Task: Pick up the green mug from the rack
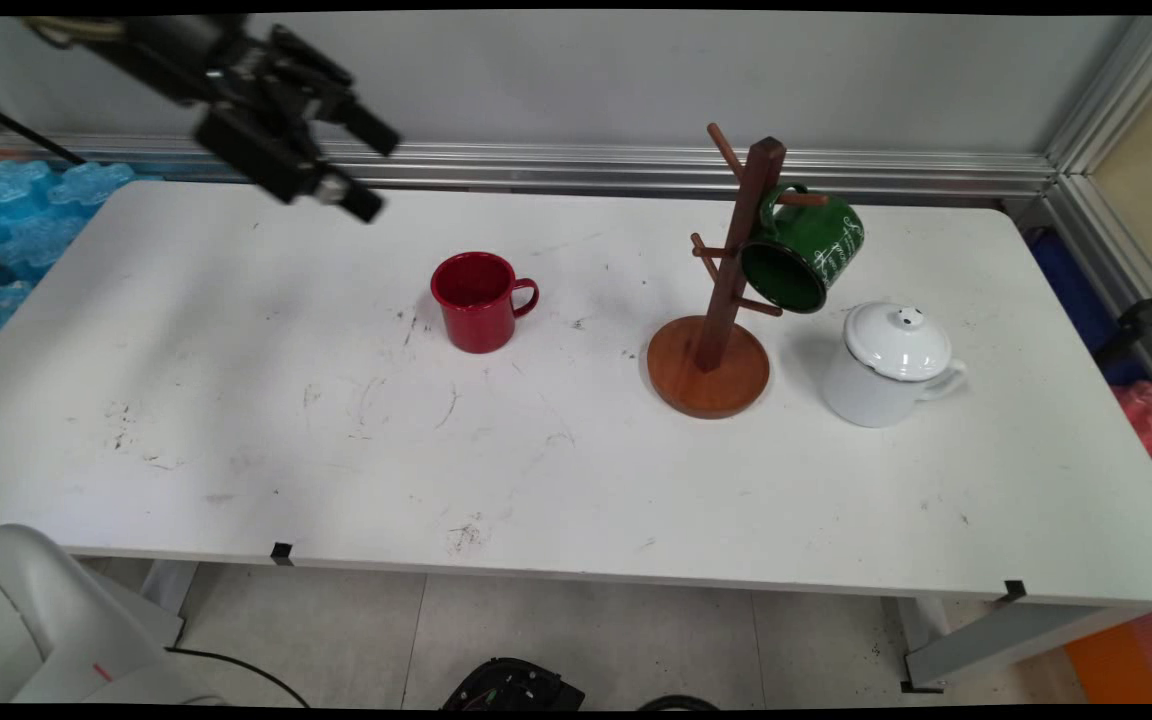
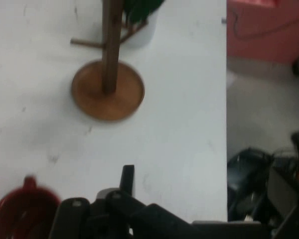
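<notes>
We see the hand (image 1: pixel 371 170) raised above the surface (image 1: pixel 236 450), fingers spread wide, holding nothing. Nearest stands a red mug (image 1: pixel 477 301); farther right, a wooden mug tree (image 1: pixel 721 300) carrying a green mug (image 1: pixel 804 257). Only the main view shows the whole white lidded pot (image 1: pixel 889 364) beyond.

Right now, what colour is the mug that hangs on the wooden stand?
Dark green, with white lettering on its side. The mug on the stand shows best in the main view.
</notes>
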`<state>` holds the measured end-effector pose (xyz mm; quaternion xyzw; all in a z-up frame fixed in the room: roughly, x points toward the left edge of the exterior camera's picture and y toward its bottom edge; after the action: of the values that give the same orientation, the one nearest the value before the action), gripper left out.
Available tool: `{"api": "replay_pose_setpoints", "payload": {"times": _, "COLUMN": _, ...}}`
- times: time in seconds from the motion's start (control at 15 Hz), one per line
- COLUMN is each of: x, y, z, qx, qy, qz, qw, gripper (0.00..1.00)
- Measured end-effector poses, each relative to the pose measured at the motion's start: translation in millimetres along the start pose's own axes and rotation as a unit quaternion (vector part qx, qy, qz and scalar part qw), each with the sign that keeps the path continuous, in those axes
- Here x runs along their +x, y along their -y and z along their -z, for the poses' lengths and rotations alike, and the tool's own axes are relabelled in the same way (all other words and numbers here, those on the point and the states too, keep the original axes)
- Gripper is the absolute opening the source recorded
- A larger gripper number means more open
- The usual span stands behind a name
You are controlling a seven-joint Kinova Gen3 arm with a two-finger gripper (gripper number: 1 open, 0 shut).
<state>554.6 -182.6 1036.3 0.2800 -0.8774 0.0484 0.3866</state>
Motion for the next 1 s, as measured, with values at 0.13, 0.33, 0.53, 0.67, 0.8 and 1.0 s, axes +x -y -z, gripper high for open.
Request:
{"api": "replay_pose_setpoints", "payload": {"times": 0.13, "x": 15, "y": -6, "z": -22, "qx": -0.005, "qy": -0.014, "qz": 0.013, "qw": 0.9998, "gripper": 1.00}}
{"api": "replay_pose_setpoints", "payload": {"times": 0.33, "x": 36, "y": -16, "z": -55, "qx": -0.008, "qy": -0.026, "qz": 0.034, "qw": 0.9990, "gripper": 1.00}}
{"api": "replay_pose_setpoints", "payload": {"times": 0.53, "x": 54, "y": -25, "z": -86, "qx": -0.006, "qy": -0.032, "qz": 0.056, "qw": 0.9979, "gripper": 1.00}}
{"api": "replay_pose_setpoints", "payload": {"times": 0.67, "x": 64, "y": -31, "z": -103, "qx": -0.004, "qy": -0.035, "qz": 0.073, "qw": 0.9967, "gripper": 1.00}}
{"api": "replay_pose_setpoints", "payload": {"times": 0.8, "x": 75, "y": -38, "z": -125, "qx": 0.000, "qy": -0.039, "qz": 0.099, "qw": 0.9943, "gripper": 1.00}}
{"api": "replay_pose_setpoints", "payload": {"times": 1.0, "x": 91, "y": -47, "z": -158, "qx": 0.006, "qy": -0.046, "qz": 0.141, "qw": 0.9889, "gripper": 1.00}}
